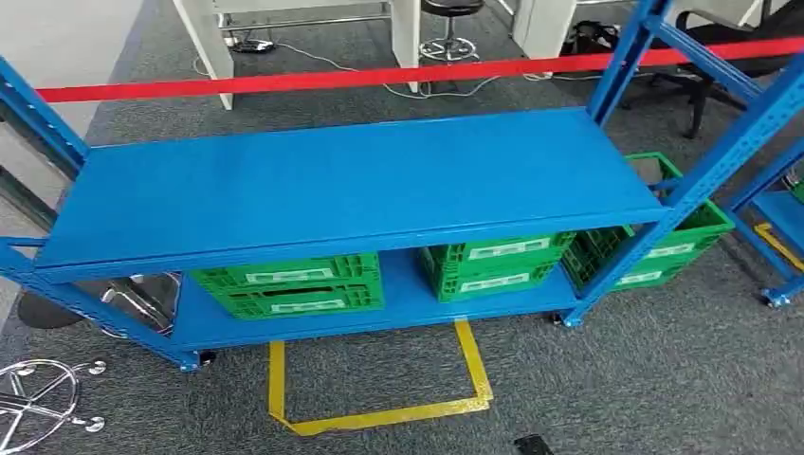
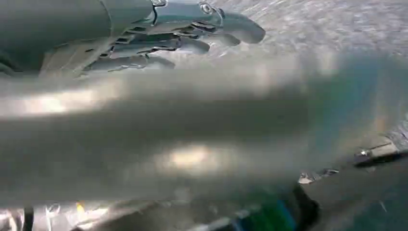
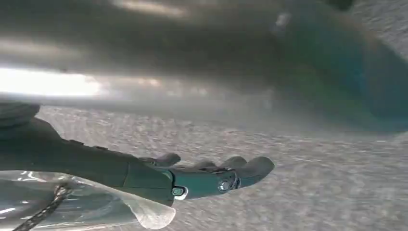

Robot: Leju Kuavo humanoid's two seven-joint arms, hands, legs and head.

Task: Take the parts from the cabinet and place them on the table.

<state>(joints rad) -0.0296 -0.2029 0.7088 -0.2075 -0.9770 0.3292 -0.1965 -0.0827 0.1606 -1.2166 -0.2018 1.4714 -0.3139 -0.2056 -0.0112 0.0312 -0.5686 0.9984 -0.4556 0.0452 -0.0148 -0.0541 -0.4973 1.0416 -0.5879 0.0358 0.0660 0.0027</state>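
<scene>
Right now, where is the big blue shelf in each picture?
Head view: the blue shelf sits in the middle, green crates below its top board.
Left wrist view: probably the bluish blur past the left hand.
Right wrist view: probably the teal blur; unsure.
Shared landmark: grey carpet.

I count one blue rack [image 1: 341, 180], six green crates [image 1: 289, 286] that I can make out, one red tape [image 1: 379, 76] and one yellow floor outline [image 1: 379, 412].
</scene>
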